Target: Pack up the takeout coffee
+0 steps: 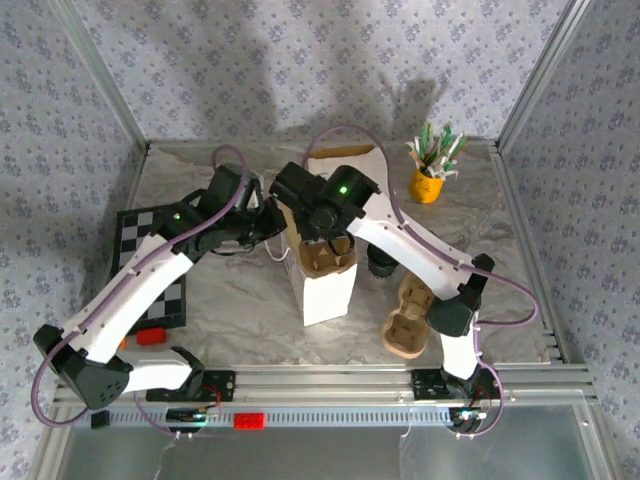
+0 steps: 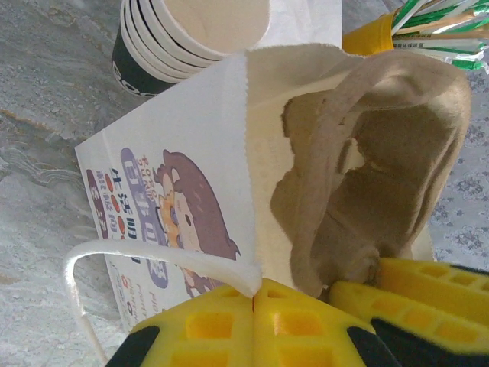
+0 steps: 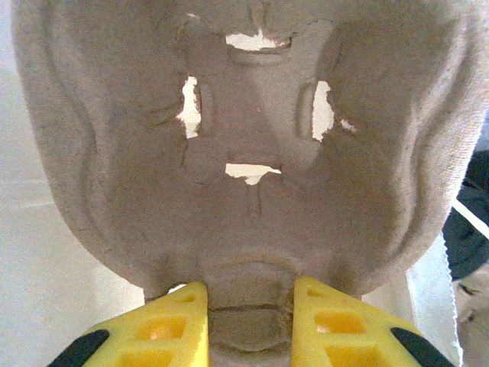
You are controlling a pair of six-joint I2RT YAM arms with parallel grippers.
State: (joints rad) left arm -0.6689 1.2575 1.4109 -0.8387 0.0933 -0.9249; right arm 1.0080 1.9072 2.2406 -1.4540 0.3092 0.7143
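The takeout coffee cup (image 2: 206,23) stands on the table (image 2: 46,92), at 11 o'clock from the white bag (image 2: 183,153) in the left wrist view. The left gripper (image 2: 254,321) is squeezed tight on the bag's rim. The right gripper (image 3: 250,289) pinches the brown cup tray (image 3: 244,153), which sits in the bag's top.

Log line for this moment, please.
left gripper: shut on bag rim | right gripper: shut on cup tray | cup tray: in bag mouth
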